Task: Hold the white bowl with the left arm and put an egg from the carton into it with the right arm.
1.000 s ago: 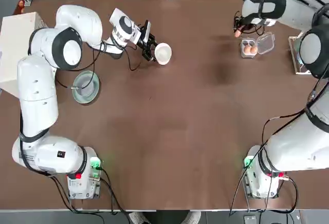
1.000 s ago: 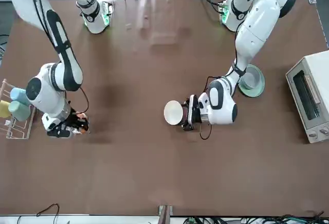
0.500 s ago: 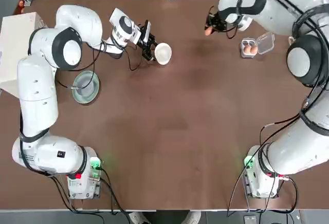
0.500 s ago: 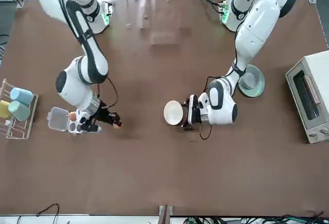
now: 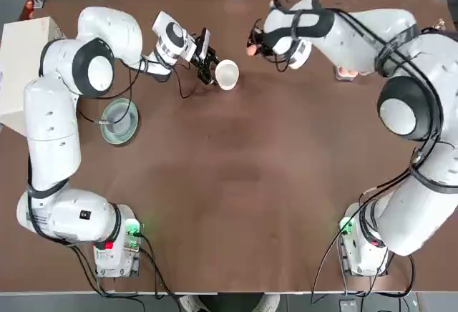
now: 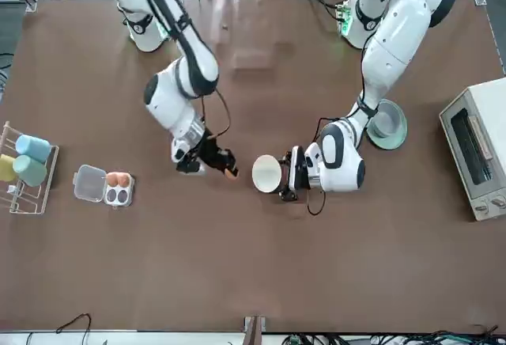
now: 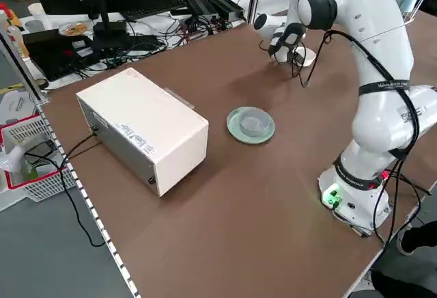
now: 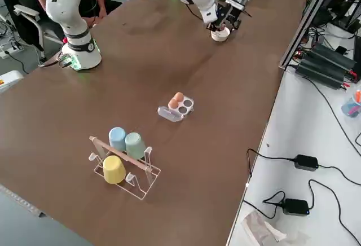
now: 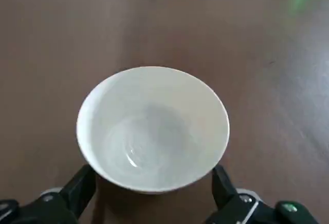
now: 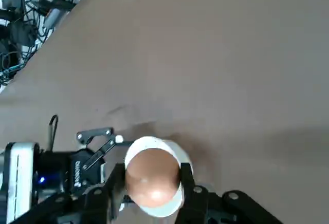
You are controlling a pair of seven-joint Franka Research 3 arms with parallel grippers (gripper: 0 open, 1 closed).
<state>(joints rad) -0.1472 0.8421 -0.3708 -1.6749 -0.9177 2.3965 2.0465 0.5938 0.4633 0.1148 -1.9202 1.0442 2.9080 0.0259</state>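
White and round, the bowl (image 5: 227,74) sits just above the centre of the top view, gripped between the left gripper's (image 9: 154,183) fingers, its mouth facing up; the left wrist view shows one finger against either side of it, with nothing inside. Brown and smooth, an egg (image 10: 153,178) is held between the right gripper's (image 10: 153,188) fingers, closed on its two sides. That gripper is near the bowl in the top view, to its right and a little higher in the frame, so the egg is outside the bowl.

Clear plastic forms the carton (image 6: 118,189), which lies open on the brown desk (image 6: 237,266) at the left of the front view, its lid (image 6: 89,183) folded back toward the left edge. Two eggs (image 6: 118,180) rest in its upper row, while the two lower places are vacant. Pale green, a dish (image 5: 119,121) stands at the left of the top view, near the left arm.
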